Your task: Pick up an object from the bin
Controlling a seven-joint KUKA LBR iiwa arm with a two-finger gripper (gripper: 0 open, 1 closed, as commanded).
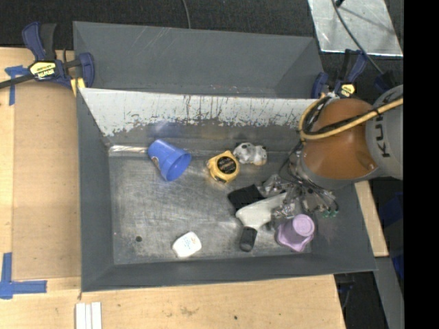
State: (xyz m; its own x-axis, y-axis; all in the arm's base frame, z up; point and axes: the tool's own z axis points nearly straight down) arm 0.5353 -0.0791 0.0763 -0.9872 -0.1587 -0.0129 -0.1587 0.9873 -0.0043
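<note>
Claw (295, 201) hangs low just above the tipped purple plastic cup (296, 232) at the grey metal bin's (192, 53) right, probably lining up; spread or pressed together, I cannot tell.

Grey metal bin (137, 204): on its floor lie a blue cup (169, 160), yellow tape measure (223, 166), white cap (186, 244), purple cup (295, 232).

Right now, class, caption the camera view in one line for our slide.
Arm's gripper low in the bin beside a purple cup and white thing; blue cup lies apart.
</note>
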